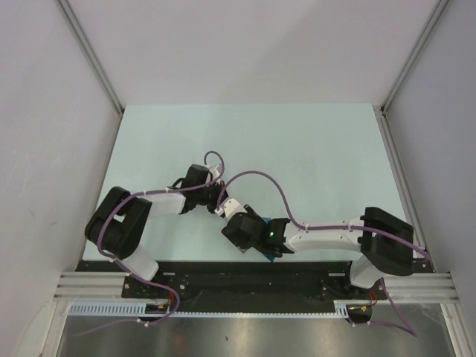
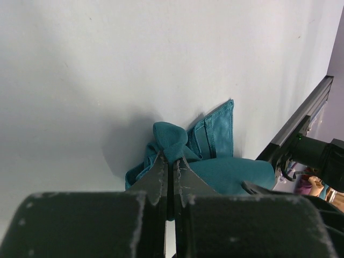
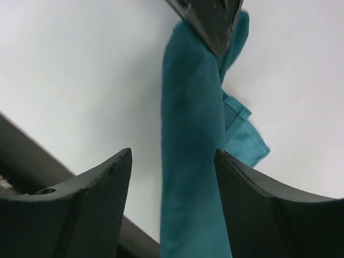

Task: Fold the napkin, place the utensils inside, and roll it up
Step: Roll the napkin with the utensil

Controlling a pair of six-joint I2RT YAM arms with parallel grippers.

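Napkin is nowhere near flat: it's a bunched teal wad near the middle of the table, toward the near edge, mostly hidden under both grippers in the top view. Left gripper is clamped tight on a puckered knot of cloth, with no gap visible between the jaws. A twisted strip of fabric runs from that pinch. Right gripper is spread wide, one finger either side of the strip, and we can't see it touching anything. A hemmed corner appears to lie on the table just beside the strip. No utensils in any view. We read the step as getting a second grip so we can spread the cloth before folding. To do it well, we close the right on a single layer near a hem or corner, not mid-strip; otherwise we grab the twist and pull a rope. The left pinch has to be firm, then we draw the two apart low over the table so the cloth lays out flat. The fabric looks thin and slick, so we expect slip: pinch deep, move slowly. The grippers sit close together, so mind a collision.
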